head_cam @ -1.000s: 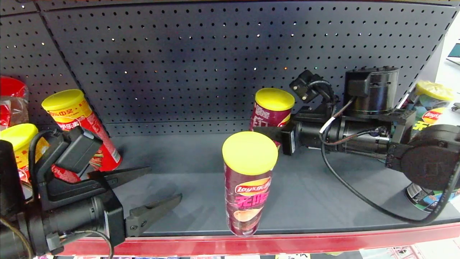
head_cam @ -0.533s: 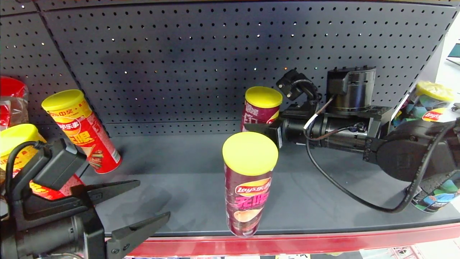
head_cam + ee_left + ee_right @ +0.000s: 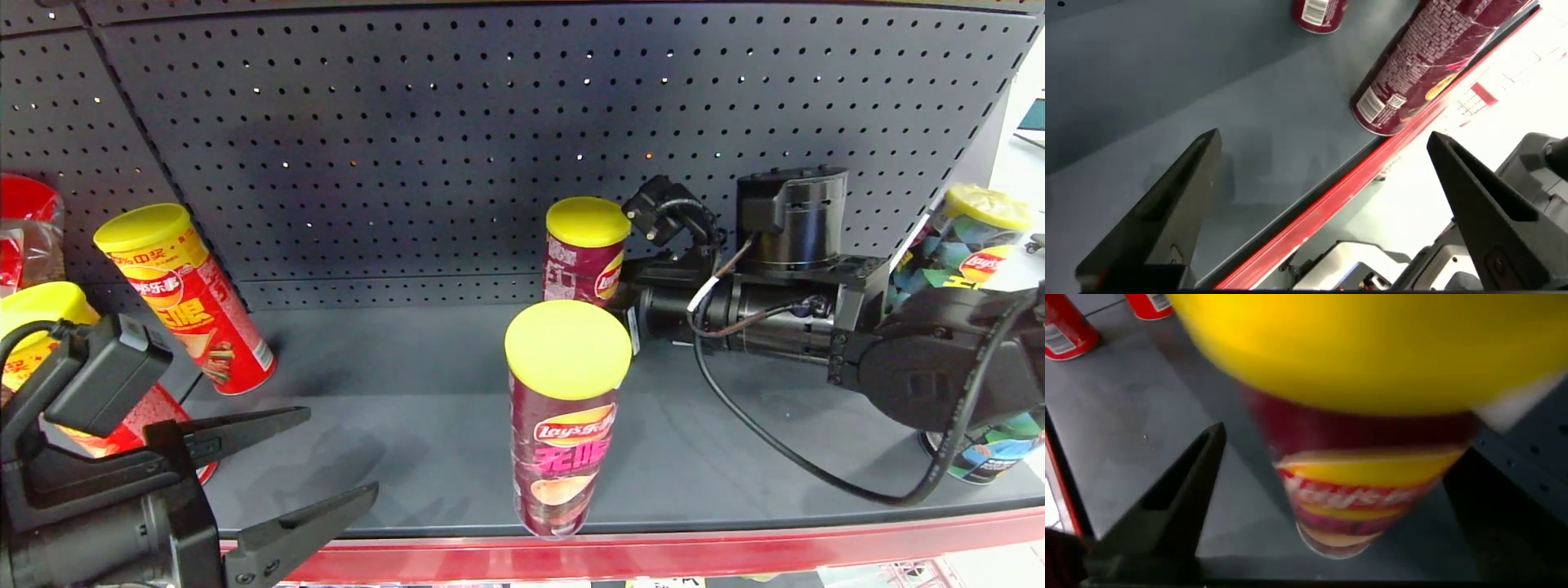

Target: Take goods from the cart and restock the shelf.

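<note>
Two maroon chip cans with yellow lids stand on the dark shelf (image 3: pixel 408 384). The front can (image 3: pixel 563 441) (image 3: pixel 1429 65) is near the red edge. The back can (image 3: pixel 584 257) (image 3: pixel 1364 498) stands upright close to the pegboard. My right gripper (image 3: pixel 1339 457) reaches in from the right and straddles the back can; its fingers (image 3: pixel 1176 506) are spread wide, with a thin strip of shelf showing between finger and can. My left gripper (image 3: pixel 343 453) (image 3: pixel 1323 139) hovers open and empty over the shelf's front left part, left of the front can.
Red chip cans (image 3: pixel 184 294) with yellow lids stand at the left, one partly behind my left arm. A teal-patterned can (image 3: pixel 980 237) stands at the far right behind my right arm. The pegboard wall (image 3: pixel 457 122) closes the back. A red lip (image 3: pixel 653 551) marks the front edge.
My right arm moved left along the back wall and dropped a little, taking the back can with it; the can now stands upright. My left gripper drew back toward the front left.
</note>
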You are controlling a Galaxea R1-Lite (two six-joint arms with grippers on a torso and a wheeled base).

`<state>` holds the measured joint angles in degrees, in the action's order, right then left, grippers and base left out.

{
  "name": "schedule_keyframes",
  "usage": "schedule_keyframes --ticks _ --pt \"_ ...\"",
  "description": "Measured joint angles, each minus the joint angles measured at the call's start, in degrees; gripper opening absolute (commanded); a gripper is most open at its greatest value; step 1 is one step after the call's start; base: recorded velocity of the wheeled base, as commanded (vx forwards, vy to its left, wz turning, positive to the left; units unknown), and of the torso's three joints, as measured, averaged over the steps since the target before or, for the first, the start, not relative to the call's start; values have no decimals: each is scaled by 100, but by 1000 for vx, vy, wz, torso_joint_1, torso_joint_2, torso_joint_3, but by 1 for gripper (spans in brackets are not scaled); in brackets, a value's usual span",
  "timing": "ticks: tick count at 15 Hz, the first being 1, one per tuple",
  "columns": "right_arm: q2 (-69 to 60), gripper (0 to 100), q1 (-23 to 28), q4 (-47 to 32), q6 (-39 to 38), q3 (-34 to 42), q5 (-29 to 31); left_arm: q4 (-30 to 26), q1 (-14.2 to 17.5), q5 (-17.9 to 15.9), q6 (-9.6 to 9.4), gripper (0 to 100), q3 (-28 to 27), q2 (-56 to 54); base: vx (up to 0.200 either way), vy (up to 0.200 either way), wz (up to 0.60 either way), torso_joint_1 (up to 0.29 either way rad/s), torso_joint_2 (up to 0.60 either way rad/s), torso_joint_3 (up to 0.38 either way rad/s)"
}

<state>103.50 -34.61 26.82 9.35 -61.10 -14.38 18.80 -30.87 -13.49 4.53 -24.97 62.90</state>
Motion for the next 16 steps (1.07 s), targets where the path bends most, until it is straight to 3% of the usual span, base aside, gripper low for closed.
schedule_keyframes --ticks 5,10,16 --pt "-681 100 -15 5 -139 842 139 -110 -22 4 -13 100 -13 121 0 0 0 0 0 0" --pt "-2064 100 40 -5 -323 2164 271 -112 -212 0 -293 100 -11 600 0 0 0 0 0 0" --pt "-3602 100 115 -61 -363 3021 271 -62 -430 -13 -411 100 -69 1435 0 0 0 0 0 0"
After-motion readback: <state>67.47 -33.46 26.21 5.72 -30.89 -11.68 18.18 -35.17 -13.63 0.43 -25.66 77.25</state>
